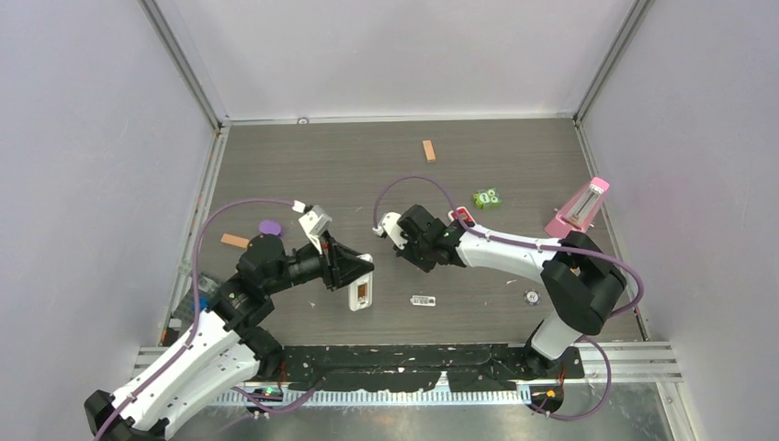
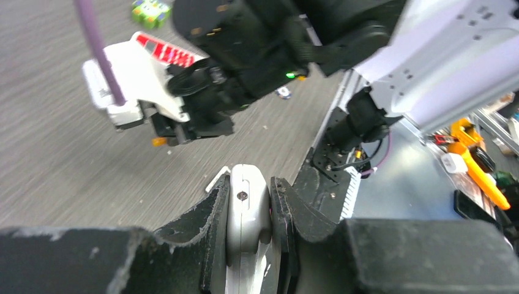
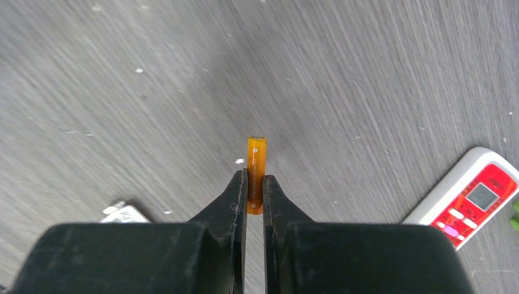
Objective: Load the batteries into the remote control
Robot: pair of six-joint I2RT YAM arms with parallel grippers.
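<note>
My left gripper (image 2: 251,184) is shut on the white remote control (image 2: 248,211), its jaws clamping the long sides, held above the table. From above, the remote control (image 1: 361,292) sticks out past the left gripper (image 1: 347,273), and a brownish opening shows in its back. My right gripper (image 3: 255,177) is shut on an orange battery (image 3: 256,156), which pokes out past the fingertips. In the left wrist view the right gripper (image 2: 177,131) hangs above the table just beyond the remote, with the battery (image 2: 159,141) at its tip. The right gripper (image 1: 409,250) is a little to the right of the remote.
A small white plate (image 1: 423,300) lies on the table between the arms. A shorter red-faced remote (image 3: 471,199) lies by the right arm. A green block (image 1: 486,197), a pink object (image 1: 579,209), two tan wooden blocks (image 1: 428,150) (image 1: 234,241) and a purple disc (image 1: 268,226) are scattered around.
</note>
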